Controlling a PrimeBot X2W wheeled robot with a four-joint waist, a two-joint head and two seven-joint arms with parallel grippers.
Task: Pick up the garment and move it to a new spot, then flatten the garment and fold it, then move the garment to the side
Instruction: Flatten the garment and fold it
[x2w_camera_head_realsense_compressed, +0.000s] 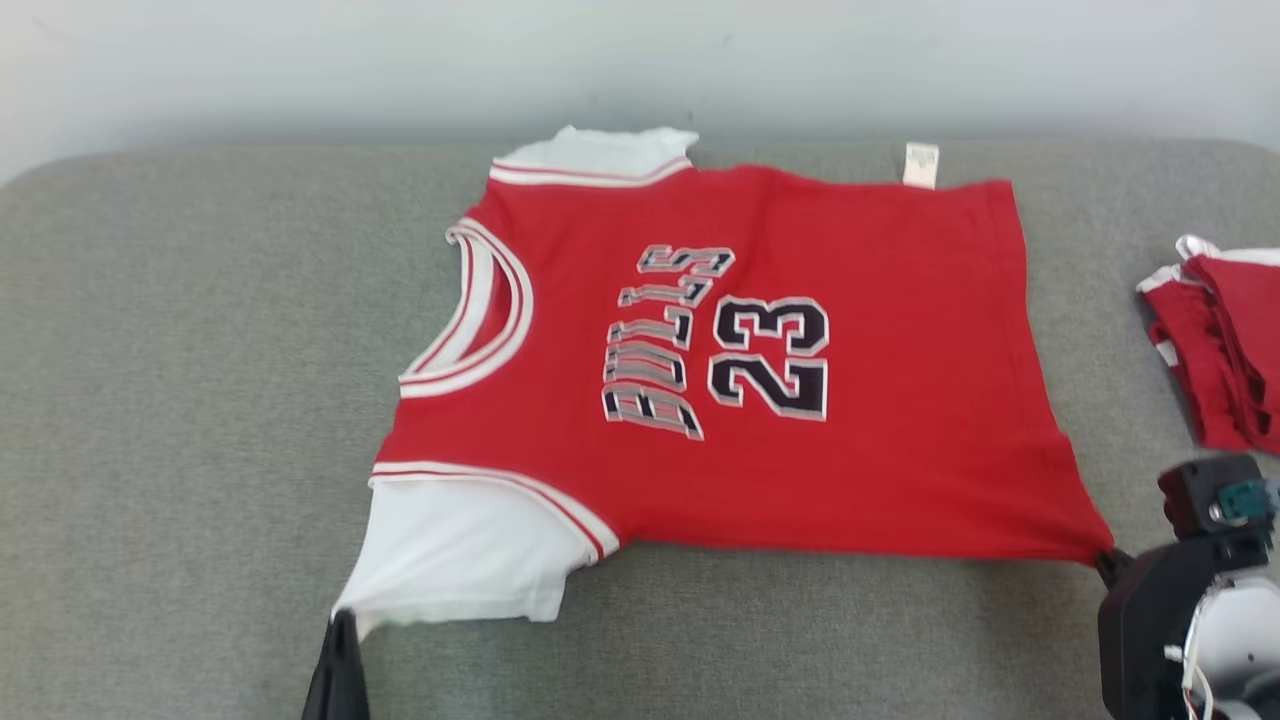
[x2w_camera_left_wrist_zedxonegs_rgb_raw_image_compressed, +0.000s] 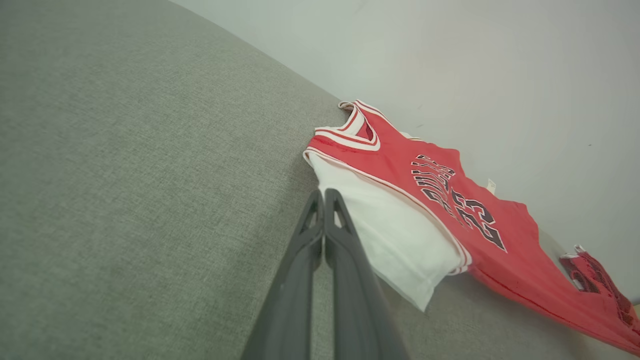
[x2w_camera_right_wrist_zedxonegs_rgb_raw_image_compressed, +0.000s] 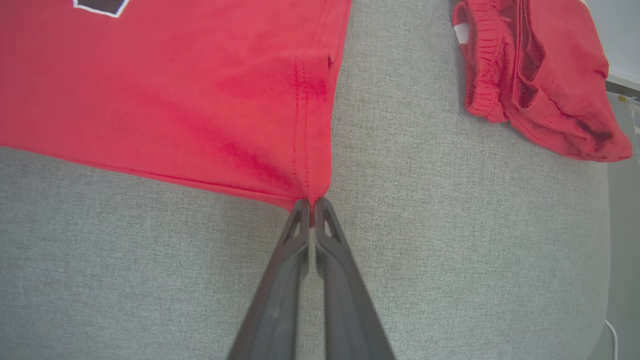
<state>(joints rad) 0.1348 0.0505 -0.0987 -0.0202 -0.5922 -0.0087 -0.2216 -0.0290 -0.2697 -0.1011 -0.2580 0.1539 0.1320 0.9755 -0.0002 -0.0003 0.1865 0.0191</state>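
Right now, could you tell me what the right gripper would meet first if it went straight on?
The red jersey: the right gripper is shut on its lower hem corner, so it would probably push straight into that cloth. The other red garment lies off to one side.

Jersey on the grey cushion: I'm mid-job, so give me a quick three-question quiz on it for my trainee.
1. True or false: the right gripper is shut on a hem corner of the jersey.
2. Which number is printed on the jersey? A) 32 B) 23 C) 45
3. Fill in: the bunched garment lying apart from the jersey, toward the robot's right on the cushion, is ____ in colour.
Key: 1 true; 2 B; 3 red.
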